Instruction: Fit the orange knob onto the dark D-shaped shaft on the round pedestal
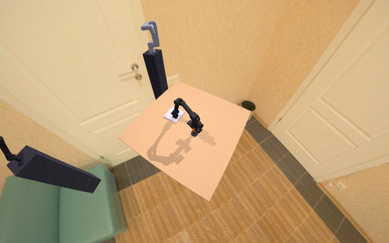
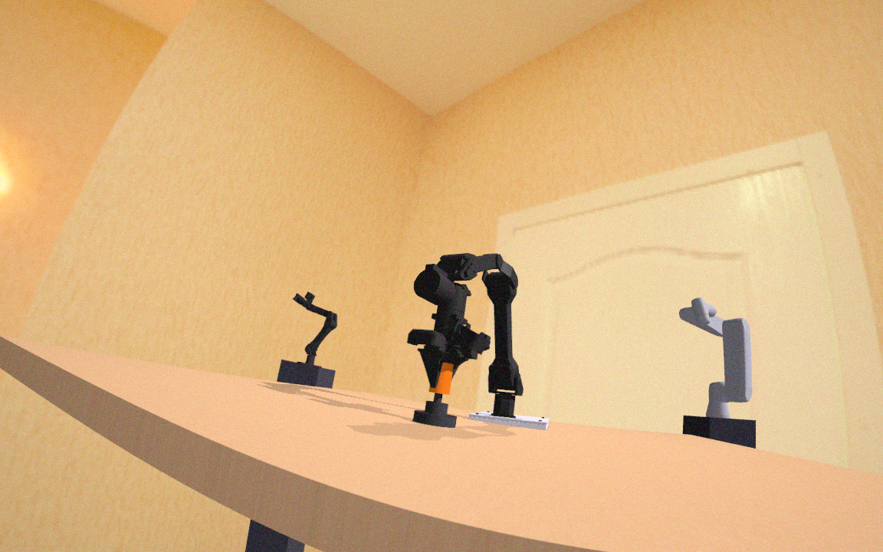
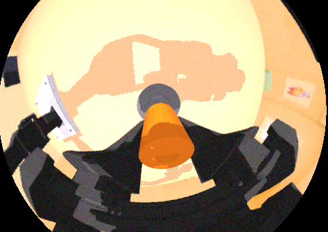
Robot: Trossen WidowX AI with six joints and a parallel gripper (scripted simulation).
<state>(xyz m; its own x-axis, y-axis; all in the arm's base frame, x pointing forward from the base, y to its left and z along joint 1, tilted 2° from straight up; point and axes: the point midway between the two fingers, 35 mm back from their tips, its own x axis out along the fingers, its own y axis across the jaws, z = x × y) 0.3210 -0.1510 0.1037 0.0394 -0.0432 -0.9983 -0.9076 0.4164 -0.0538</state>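
Observation:
The orange knob (image 1: pixel 194 130) (image 2: pixel 444 379) (image 3: pixel 166 136) is held between the fingers, over the round dark pedestal (image 1: pixel 193 134) (image 2: pixel 434 418) (image 3: pixel 158 92). My gripper (image 2: pixel 441 382) (image 3: pixel 160 121) is shut on the knob's sides. In the exterior view the knob's lower end is at the top of the dark shaft (image 2: pixel 438 398), and a short length of shaft shows between knob and pedestal. The knob looks slightly tilted there. Whether its hole has taken in any of the shaft is hidden. The flat sides of hole and shaft are not visible.
The arm's white base plate (image 1: pixel 169 116) (image 2: pixel 528 420) (image 3: pixel 45 96) is bolted to the tan table (image 1: pixel 220 120) (image 2: pixel 568 480). A grey arm (image 1: pixel 155 36) (image 2: pixel 737 356) and another black arm (image 1: pixel 3 147) (image 2: pixel 322 336) stand on dark blocks beyond the table. A dark bin (image 1: pixel 248 105) is on the floor.

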